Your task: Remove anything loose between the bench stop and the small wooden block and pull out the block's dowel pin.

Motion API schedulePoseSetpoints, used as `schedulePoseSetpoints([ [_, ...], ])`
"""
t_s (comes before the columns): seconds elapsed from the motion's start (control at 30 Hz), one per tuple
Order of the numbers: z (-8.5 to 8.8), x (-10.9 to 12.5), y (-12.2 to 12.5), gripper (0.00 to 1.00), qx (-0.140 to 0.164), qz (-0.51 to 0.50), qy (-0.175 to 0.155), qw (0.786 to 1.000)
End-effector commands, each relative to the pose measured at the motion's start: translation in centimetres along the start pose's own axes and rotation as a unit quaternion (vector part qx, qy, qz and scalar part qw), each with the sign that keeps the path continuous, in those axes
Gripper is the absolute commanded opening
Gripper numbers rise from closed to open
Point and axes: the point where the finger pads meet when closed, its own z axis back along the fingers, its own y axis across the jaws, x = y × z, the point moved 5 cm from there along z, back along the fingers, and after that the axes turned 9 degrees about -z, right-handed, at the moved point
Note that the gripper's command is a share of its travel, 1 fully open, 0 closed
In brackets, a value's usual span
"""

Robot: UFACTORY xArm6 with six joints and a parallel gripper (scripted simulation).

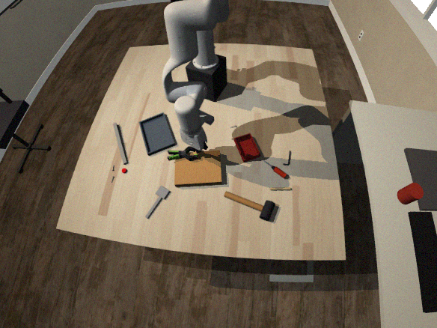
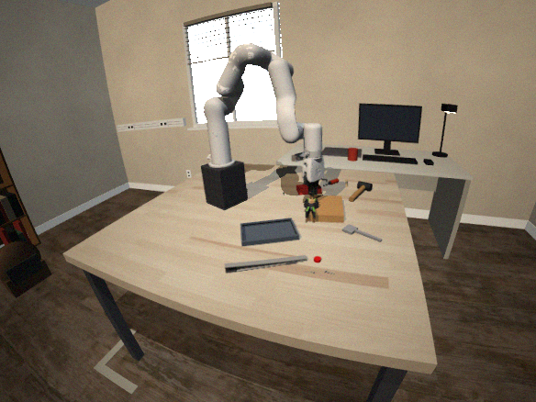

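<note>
The brown bench board (image 1: 198,171) lies mid-table; it also shows in the exterior view (image 2: 331,209). The spring clamp (image 1: 182,153) (image 2: 311,206) with green handles sits at the board's back left corner. The small wooden block and the stop are mostly hidden under the clamp and my wrist. My gripper (image 1: 200,146) (image 2: 313,187) points straight down just above that corner. It is shut on a thin thing that I take to be the dowel pin; the pin itself is too small to make out.
A grey tray (image 1: 157,133) lies left of the board, a red bin (image 1: 247,147) to its right. A mallet (image 1: 251,205), a screwdriver (image 1: 277,170), a hex key (image 1: 288,157), a thin wooden stick (image 1: 280,189), a scraper (image 1: 157,201), a steel ruler (image 1: 120,143) and a red button (image 1: 124,170) lie around.
</note>
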Motion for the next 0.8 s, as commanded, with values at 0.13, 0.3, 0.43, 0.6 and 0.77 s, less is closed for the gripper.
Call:
schedulePoseSetpoints([
  [0.13,0.13,0.12,0.09,0.0,0.002,0.04,-0.001,0.999],
  [0.3,0.14,0.12,0.09,0.0,0.001,0.074,-0.001,0.997],
  [0.43,0.15,0.12,0.09,0.0,0.001,0.101,-0.001,0.995],
  [0.6,0.15,0.12,0.09,0.0,0.001,0.121,-0.001,0.993],
  [0.77,0.16,0.12,0.09,0.0,0.001,0.153,-0.001,0.988],
])
